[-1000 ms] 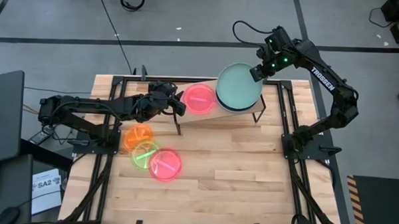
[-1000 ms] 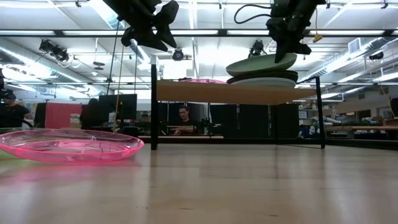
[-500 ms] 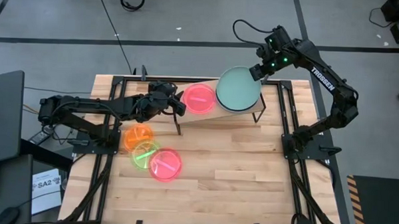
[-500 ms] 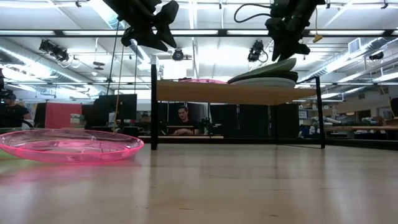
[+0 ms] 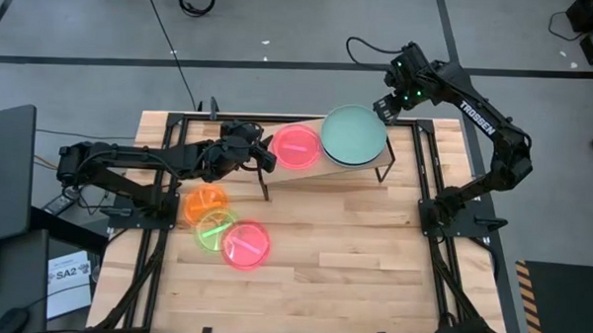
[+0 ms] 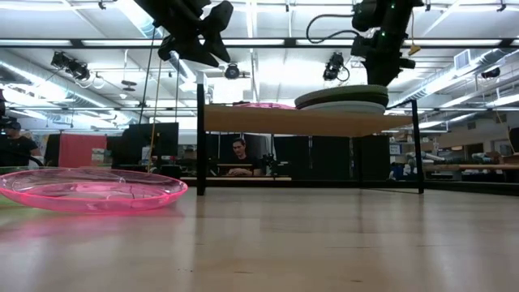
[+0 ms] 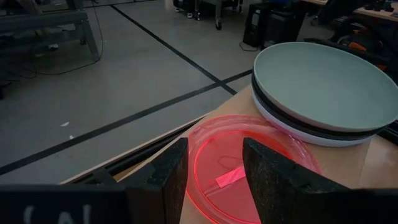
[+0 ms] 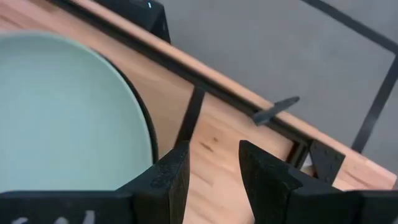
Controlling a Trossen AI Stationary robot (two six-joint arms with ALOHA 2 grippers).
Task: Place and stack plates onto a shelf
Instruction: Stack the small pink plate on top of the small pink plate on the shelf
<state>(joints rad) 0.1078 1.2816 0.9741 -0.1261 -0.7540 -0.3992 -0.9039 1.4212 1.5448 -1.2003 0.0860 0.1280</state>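
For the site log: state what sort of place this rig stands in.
Probably a large robotics lab or workshop: fluorescent ceiling lights over an open hall, a person seated at a desk behind the table, and a grey floor marked with black tape lines.

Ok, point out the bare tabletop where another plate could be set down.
Free: the tabletop right of the pink plate and in front of the shelf. Crowded: its left side, where the orange plate, neon-green plate and pink one overlap.
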